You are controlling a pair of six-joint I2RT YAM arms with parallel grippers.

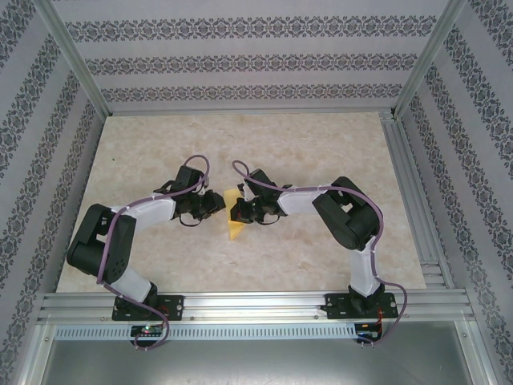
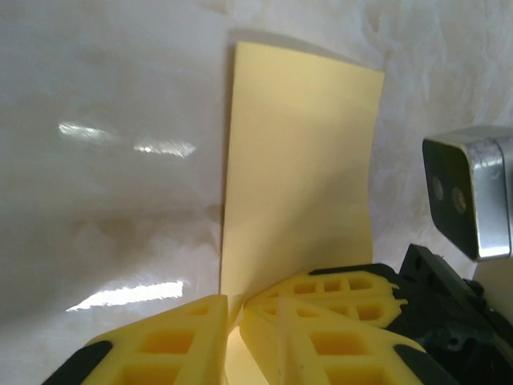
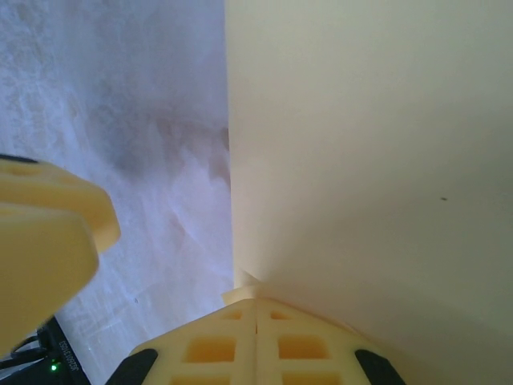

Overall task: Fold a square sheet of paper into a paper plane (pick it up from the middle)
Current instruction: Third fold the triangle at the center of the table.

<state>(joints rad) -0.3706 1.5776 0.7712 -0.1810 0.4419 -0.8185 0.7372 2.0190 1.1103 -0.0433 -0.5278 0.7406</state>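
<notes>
- Our right gripper (image 3: 256,303) has its jaws pressed together on the square sheet of paper (image 3: 361,144). In the right wrist view the yellow sheet spreads from the fingertips toward 12 and 1 o'clock.
- Our left gripper (image 2: 235,309) has its jaws drawn close, with the sheet's lower edge running down between them. We cannot tell whether they press on the paper or only flank it.
- In the left wrist view the sheet stands up from those tips toward 12 o'clock, gently curved.
- Just beside the left tips, at their 2 o'clock, we see a yellow finger (image 2: 321,287) of the right gripper against the sheet. A silver-fronted camera block (image 2: 469,192) sits beyond it at 3 o'clock.
- From above, the two grippers meet tip to tip over the middle of the table (image 1: 160,144), the left arm reaching in from 9 o'clock and the right from 3 o'clock.
- The sheet sits between them. Most of it shows toward 12 o'clock, and a small corner shows at 6 o'clock.
</notes>
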